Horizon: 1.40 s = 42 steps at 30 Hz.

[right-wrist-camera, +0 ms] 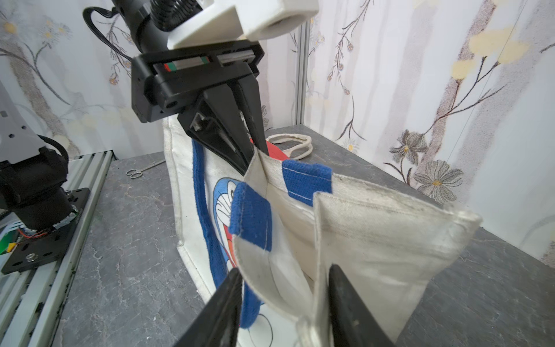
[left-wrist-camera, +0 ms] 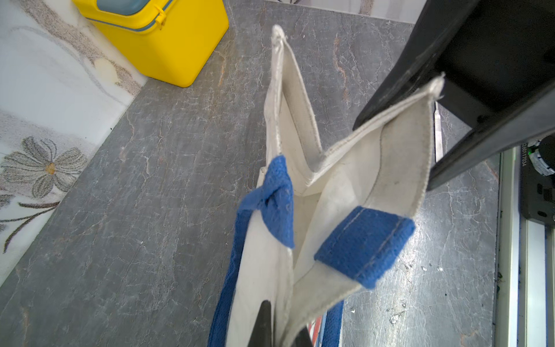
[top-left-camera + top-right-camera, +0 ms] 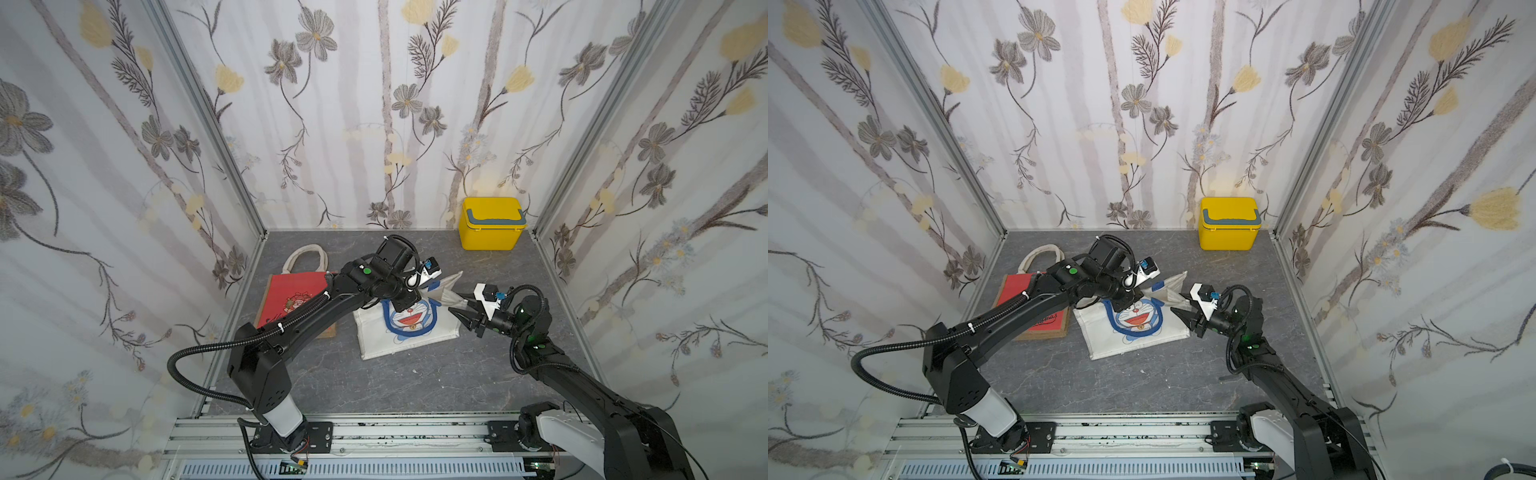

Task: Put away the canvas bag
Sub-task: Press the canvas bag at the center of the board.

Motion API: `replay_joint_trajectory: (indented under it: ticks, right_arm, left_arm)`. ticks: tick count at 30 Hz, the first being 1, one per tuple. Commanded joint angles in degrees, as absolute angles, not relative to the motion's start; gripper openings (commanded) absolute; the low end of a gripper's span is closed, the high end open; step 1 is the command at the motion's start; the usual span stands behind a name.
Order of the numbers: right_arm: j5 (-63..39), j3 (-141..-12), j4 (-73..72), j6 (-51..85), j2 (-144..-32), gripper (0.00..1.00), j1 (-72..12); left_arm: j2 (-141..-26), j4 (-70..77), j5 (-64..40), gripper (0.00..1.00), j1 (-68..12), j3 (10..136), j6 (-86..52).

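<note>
Tension mattered, we judged: canvas bag [image 3: 399,345] mid-table, rim pinched in the left gripper [image 1: 258,148], the right gripper [image 1: 285,269], part-open astride its right corner, needed a deep, square bite.

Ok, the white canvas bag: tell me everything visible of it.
The white canvas bag is off-white woven cloth with blue strap handles and a blue cartoon cat face on its side. Its base rests on the grey tabletop, mouth raised and spread. The left hand pinches the rim near its middle; the right hand straddles one end, jaws apart.
</note>
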<state>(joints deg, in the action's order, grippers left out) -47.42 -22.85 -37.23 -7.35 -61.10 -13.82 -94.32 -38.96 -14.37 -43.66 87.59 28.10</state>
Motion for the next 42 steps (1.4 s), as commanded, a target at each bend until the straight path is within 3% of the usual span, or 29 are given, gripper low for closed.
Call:
replay_joint_trajectory:
  ticks: [1,4,9,15,21,25,30,38,42]
  right_arm:
    - [-39.95,-24.05,-37.51,-10.02,-61.7,0.24,-15.13]
    - [-40.05,-23.89,-35.9,-9.09,-60.09,0.17,-15.28]
    - [-42.86,-22.24,-38.77,-5.98,-58.39,0.15,-15.72]
    - [-41.69,-22.49,-36.81,-5.62,-58.96,0.14,-16.31]
    - [-42.16,-22.48,-36.6,-5.11,-59.12,0.14,-16.77]
    - [-45.71,-22.57,-37.5,-4.79,-59.06,0.15,-17.05]
    - [-42.19,-22.33,-36.65,-5.51,-59.26,0.17,-17.0]
    - [-31.4,-15.6,-45.75,-4.84,-53.96,0.5,-16.16]
    - [-28.42,-16.01,-46.11,-2.94,-53.88,0.77,-14.91]
  left_arm:
    - [-94.12,-34.99,-15.91,0.31,-43.51,87.69,30.33]
    - [-94.33,-34.59,-14.67,0.5,-43.51,88.42,28.29]
    - [-94.42,-33.32,-15.55,0.73,-44.79,88.41,27.86]
    - [-96.33,-34.0,-17.53,0.76,-45.39,90.66,27.24]
    - [-96.96,-32.54,-17.86,0.69,-45.93,90.16,26.63]
    - [-99.88,-32.35,-15.78,0.53,-47.06,91.4,26.65]
    - [-100.53,-30.81,-15.6,0.38,-47.32,92.63,26.43]
    - [-98.41,-30.15,-14.2,0.17,-47.28,90.57,26.72]
    - [-95.99,-26.75,-14.92,0.14,-47.29,87.33,26.62]
